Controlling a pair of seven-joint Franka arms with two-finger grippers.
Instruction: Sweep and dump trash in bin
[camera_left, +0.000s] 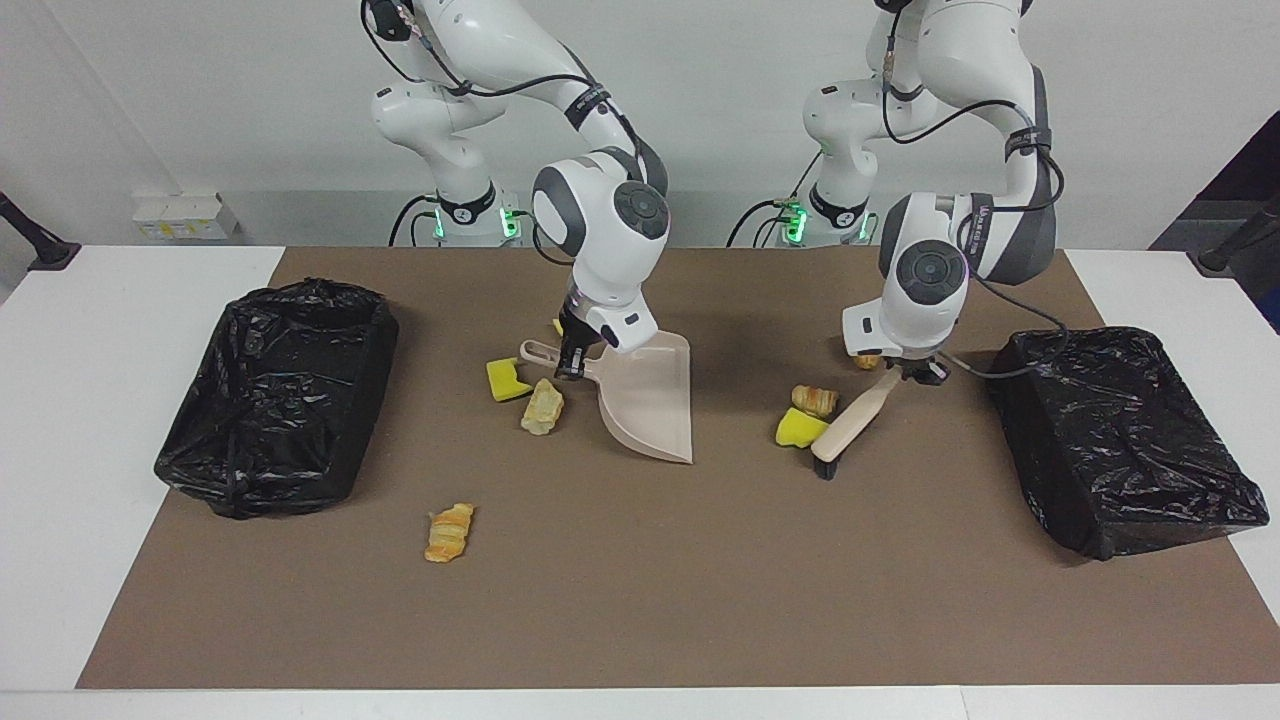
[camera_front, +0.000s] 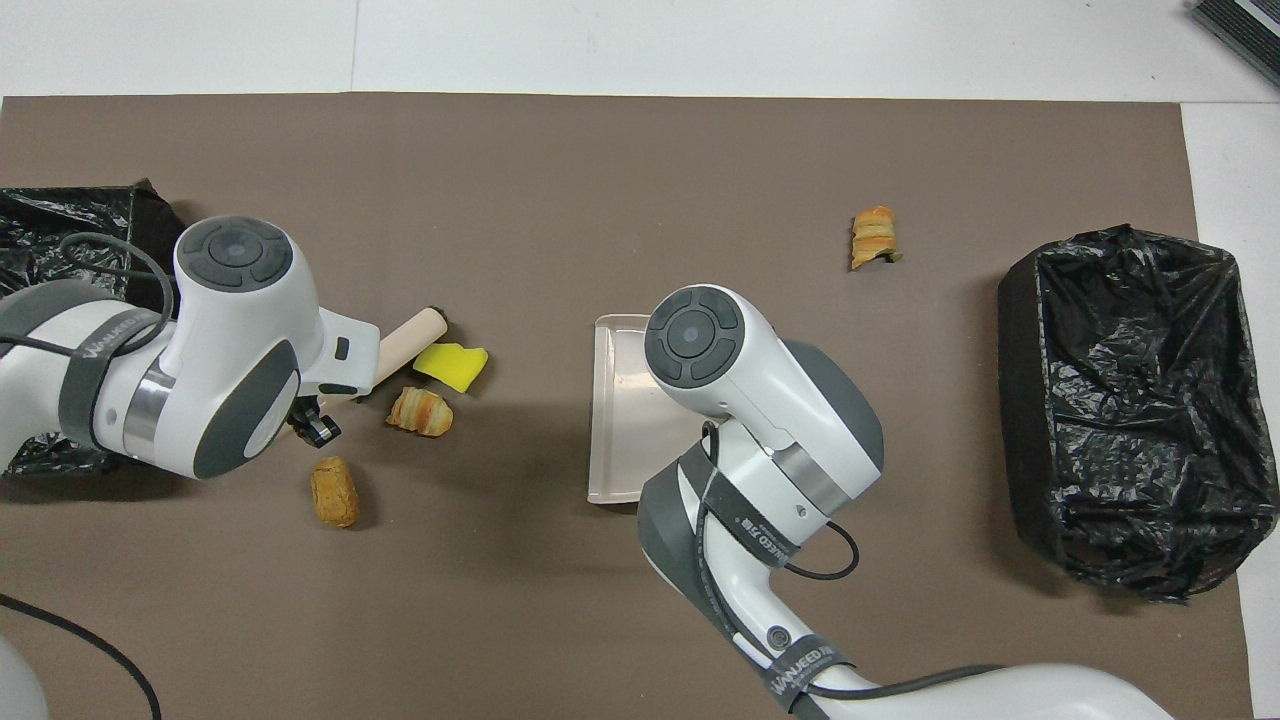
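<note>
Our left gripper (camera_left: 912, 372) is clamped tight on the handle of the beige brush (camera_left: 848, 427), which slants down from the fingers to the brown mat (camera_left: 640, 600) with its dark bristle end resting on the surface. Pressed against the brush head, on the side toward the dustpan, lies a yellow sponge chunk (camera_left: 799, 430), and touching that chunk, closer to the gripper, sits a tan pastry roll (camera_left: 815, 400). Right beside the gripper's wrist, on the robots' side of it, we see an orange-brown bread piece (camera_front: 334, 491), mostly hidden by the wrist in the facing view. Farther out toward the left arm's end of the table stands a black-lined bin (camera_left: 1120, 440), well apart from the brush.

Our right gripper (camera_left: 572, 366) is closed on the handle of the beige dustpan (camera_left: 650, 400), close to where the handle joins the tray; the pan's wide lip rests on the mat, pointing toward the left arm's side. Just beside this gripper, toward the right arm's end of the table, lie another yellow sponge piece (camera_left: 505, 380) and a pale yellow-tan scrap (camera_left: 541, 407), the scrap almost touching the pan's edge. A sliver of one more yellow scrap (camera_left: 558, 326) peeks out by the gripper's wrist. Well away from the gripper, farther from the robots, lies a striped orange pastry (camera_left: 449, 532). At the right arm's end of the table sits a second black-lined bin (camera_left: 275, 395).
</note>
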